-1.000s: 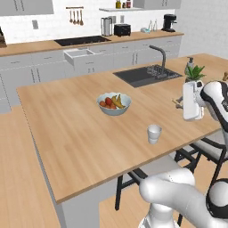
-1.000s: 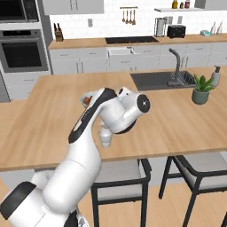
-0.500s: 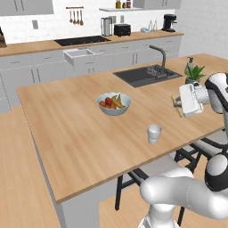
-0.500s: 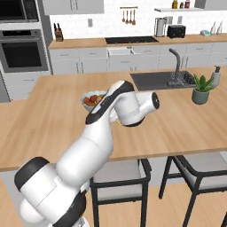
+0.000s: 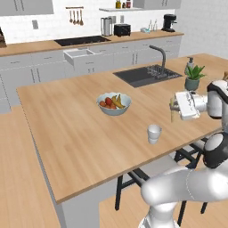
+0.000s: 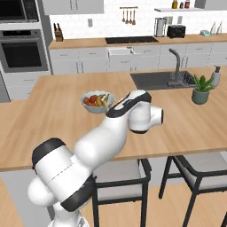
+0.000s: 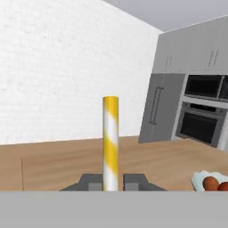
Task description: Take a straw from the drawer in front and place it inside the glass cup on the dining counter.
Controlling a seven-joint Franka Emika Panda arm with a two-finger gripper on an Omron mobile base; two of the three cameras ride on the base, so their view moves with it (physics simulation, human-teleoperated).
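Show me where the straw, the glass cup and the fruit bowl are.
straw (image 7: 110,142): hand view, middle of its striped shaft.
glass cup (image 5: 154,133): left base view, its side wall.
fruit bowl (image 5: 114,110): left base view, front outer wall.

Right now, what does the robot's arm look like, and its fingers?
The arm is chunky, round and glossy white, with dark bands at its joints. Its hand is a white, boxy block. The gripper ends in two small dark grey fingers, square and flat on top.

The dining counter (image 5: 71,133) has a matt light wood top; the glass cup (image 5: 154,133) looks whitish, translucent.
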